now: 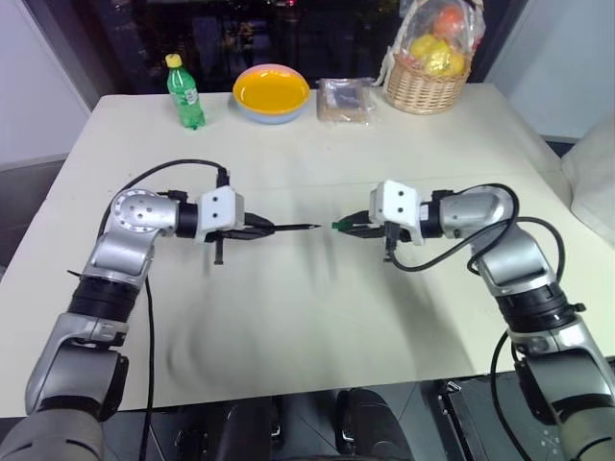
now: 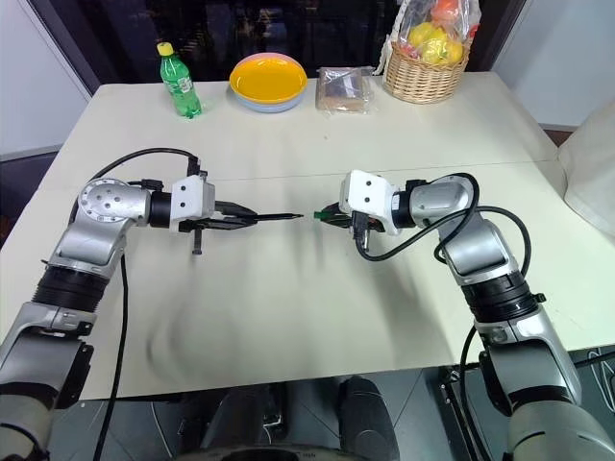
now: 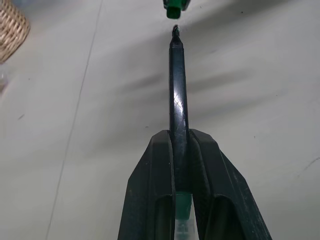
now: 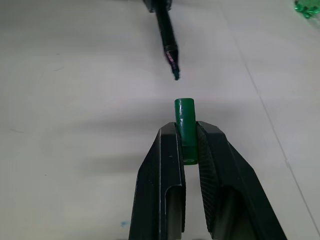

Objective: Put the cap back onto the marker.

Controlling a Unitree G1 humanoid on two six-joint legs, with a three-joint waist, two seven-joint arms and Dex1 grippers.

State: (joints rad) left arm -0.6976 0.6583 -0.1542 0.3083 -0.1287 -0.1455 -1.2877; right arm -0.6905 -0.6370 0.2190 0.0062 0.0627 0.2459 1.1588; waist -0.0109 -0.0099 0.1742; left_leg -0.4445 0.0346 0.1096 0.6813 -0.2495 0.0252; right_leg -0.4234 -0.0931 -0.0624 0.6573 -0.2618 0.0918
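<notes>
Two robot arms reach in from either side over a pale table (image 1: 288, 327) and face each other above its middle.

On the left, the left gripper (image 1: 258, 228) is clamped shut on the marker (image 1: 293, 228), a thin black stick. It holds the marker around its middle, so that the black front part juts out level past the fingers (image 3: 155, 190), with the pointed tip aimed toward the other arm. The marker is lifted off the table and casts a soft shadow below.

On the right, the right gripper (image 1: 354, 228) is closed tightly on the cap (image 4: 185, 125), a small bright-green cylinder. About half of the cap sticks out beyond the black fingers (image 4: 165, 180), its end turned toward the marker's tip.

Tip and cap are roughly in line and near each other, but they do not touch; a small gap of bare table shows between them. The cap is not yet on the marker.

Farther back, along the far edge of the table, four things stand in a row. From left to right: a green bottle (image 1: 184, 93) with a yellow lid, upright; a shallow yellow bowl (image 1: 271, 92); a small flat packet (image 1: 346, 100) in clear wrap; and a wicker basket (image 1: 426, 86) holding wrapped fruit. All of them are well apart from the two grippers.
</notes>
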